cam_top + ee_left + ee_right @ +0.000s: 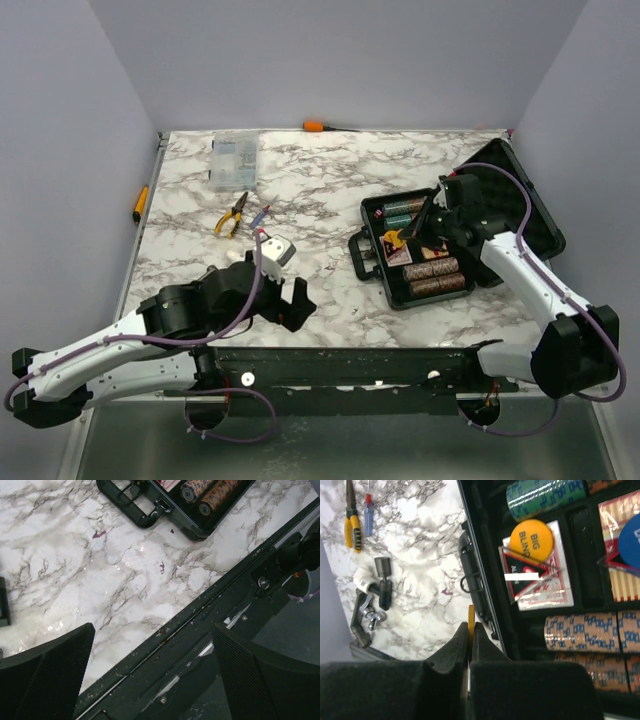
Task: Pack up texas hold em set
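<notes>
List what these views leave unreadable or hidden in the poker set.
Yellow disc: right wrist view, edge-on, pinched in the right gripper; its face is hidden.
Blue disc: right wrist view, cut off by the right edge.
Case inside: top view, partly covered by the right arm.
Case, left wrist view: cut off by the top edge.

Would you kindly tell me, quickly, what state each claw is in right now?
Left claw: open, holding nothing.
Right claw: closed on a yellow disc, seen edge-on.
</notes>
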Controlling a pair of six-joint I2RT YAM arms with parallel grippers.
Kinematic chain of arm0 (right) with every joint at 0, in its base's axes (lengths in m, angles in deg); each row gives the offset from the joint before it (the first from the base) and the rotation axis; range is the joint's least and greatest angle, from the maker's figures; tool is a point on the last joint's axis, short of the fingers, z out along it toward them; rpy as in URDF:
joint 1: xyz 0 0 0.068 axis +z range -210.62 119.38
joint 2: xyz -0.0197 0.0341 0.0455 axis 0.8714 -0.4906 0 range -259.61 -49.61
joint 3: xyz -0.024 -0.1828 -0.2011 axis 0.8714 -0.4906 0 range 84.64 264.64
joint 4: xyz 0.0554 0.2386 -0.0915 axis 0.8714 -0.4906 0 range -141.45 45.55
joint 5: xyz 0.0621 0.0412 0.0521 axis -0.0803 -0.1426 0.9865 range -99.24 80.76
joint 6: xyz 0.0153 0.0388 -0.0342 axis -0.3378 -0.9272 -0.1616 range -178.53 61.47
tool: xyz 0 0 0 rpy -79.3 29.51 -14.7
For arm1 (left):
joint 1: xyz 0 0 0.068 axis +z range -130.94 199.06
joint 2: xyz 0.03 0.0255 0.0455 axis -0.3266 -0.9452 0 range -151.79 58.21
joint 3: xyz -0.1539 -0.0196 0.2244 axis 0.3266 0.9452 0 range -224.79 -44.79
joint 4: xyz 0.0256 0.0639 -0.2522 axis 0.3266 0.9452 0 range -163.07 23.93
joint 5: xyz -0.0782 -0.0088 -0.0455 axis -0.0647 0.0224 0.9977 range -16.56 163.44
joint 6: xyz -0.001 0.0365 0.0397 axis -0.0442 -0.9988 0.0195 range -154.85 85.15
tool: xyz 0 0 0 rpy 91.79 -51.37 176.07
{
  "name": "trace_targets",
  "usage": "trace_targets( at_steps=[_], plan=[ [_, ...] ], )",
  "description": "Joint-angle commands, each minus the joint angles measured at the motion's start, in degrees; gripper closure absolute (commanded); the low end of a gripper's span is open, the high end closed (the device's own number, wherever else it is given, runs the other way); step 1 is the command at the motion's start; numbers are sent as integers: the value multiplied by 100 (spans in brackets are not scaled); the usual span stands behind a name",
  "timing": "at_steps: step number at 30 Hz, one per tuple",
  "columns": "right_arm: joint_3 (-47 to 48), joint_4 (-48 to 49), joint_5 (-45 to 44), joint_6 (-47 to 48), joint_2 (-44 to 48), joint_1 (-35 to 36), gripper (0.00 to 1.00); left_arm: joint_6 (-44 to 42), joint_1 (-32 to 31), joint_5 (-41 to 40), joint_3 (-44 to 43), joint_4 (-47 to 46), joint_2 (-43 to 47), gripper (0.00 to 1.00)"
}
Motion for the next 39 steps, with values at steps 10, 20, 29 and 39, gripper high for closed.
trace_targets(
  at_steps=[10, 20, 29, 39],
  plan=[
    [-575, 1588, -179, 724, -1000, 22, 100, 1093, -20, -86, 180, 1014, 713, 2],
    [-329, 1757, -34, 1051, -1494, 21, 99, 979, -17, -6, 336, 966, 666, 2],
    [-331, 1789, 272, 1244, -1778, 19, 99, 782, -20, 84, 203, 831, 365, 2],
    [22, 1187, -182, 1427, -2059, 22, 58, 602, -11, 113, 112, 640, 272, 2]
  ],
)
